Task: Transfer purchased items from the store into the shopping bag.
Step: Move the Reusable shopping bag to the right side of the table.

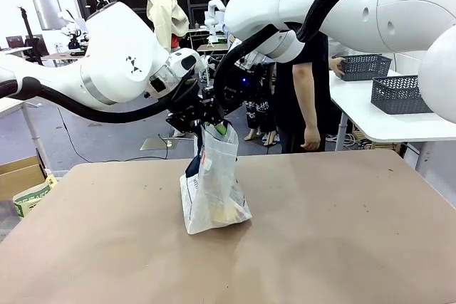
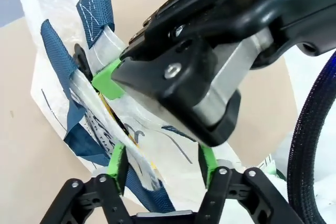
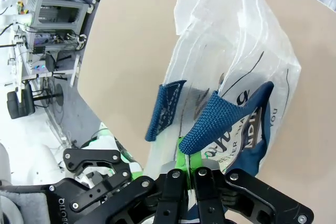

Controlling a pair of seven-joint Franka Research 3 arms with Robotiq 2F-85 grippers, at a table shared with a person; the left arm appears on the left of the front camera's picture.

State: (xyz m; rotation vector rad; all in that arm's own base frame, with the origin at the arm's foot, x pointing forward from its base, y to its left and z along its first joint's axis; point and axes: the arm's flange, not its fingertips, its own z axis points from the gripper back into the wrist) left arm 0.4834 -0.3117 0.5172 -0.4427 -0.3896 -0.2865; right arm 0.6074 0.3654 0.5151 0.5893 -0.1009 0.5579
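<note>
Brown table [image 1: 342, 247] fills my foreground; the shopping bag [image 1: 212, 190] stands upright at its centre. Above the bag's mouth, I see the left gripper [image 2: 161, 163] with jaws parted around bag film, not pinching. Just beside it, the right gripper [image 3: 190, 169] is clenched on the bag's rim by a navy strap handle [image 3: 220, 116], crowding the opening. Beyond the bag, grey baskets [image 1: 399, 94] sit on a white table near a standing person [image 1: 303, 69].

1. Both grippers crowd the mouth of the shopping bag [image 1: 214, 190] at mid-table, blocking any way in from above.
2. Bare table [image 1: 342, 233] lies open left, right and near of the bag.
3. A person [image 1: 306, 69] stands beyond the far edge.
</note>
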